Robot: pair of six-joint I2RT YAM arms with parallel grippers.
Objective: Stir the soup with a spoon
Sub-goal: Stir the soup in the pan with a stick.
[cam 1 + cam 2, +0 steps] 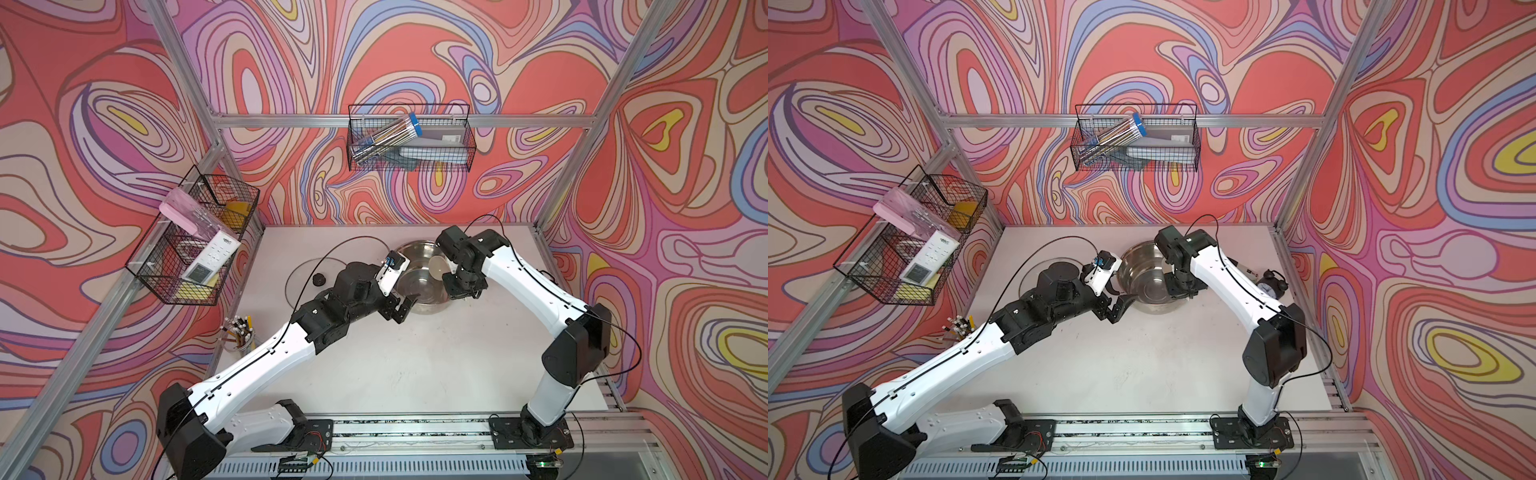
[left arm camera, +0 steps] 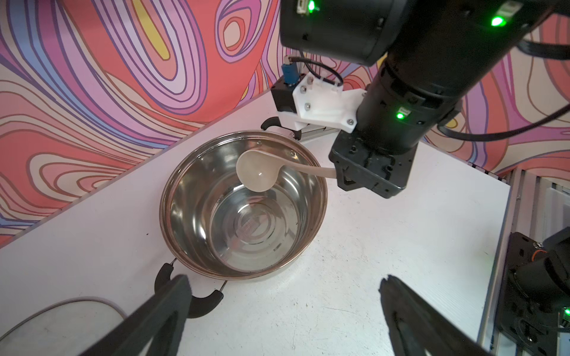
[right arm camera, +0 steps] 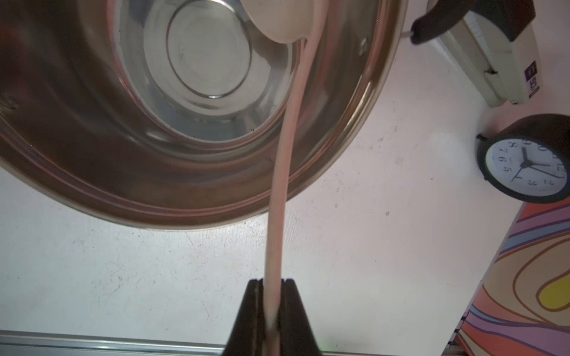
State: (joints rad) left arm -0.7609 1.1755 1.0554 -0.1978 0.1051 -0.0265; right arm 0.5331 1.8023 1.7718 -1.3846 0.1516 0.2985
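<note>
The right gripper (image 3: 273, 286) is clenched on the thin end of the ladle (image 3: 283, 154), its two black fingers pressed flat against the handle with no gap showing. The handle runs from there across the rim of the pot (image 3: 339, 172), and the ladle's round bowl hangs inside the pot, close to one wall and clear of the ringed steel floor, as the left wrist view shows. The pot stands on the white table (image 2: 370, 231) near its back edge. The left gripper (image 2: 285, 283) is spread wide and holds nothing. One finger lies across the near black loop handle (image 2: 203, 308) in that view, though whether it touches cannot be told; the other finger is well off to the side over bare table. In both top views the left gripper sits at the pot's near-left rim and the right wrist leans over its right side, hiding part of the rim. The glass lid (image 1: 299, 266) with its black knob lies flat, left of the pot and behind the left arm. The right wrist view alone shows a clock face (image 3: 527, 163) and a cream stapler-like device (image 3: 493, 61) beside the pot's far handle; a top view shows the clock just behind the right forearm. A cup of pencils (image 1: 241, 332) stands at the table's left edge.
</note>
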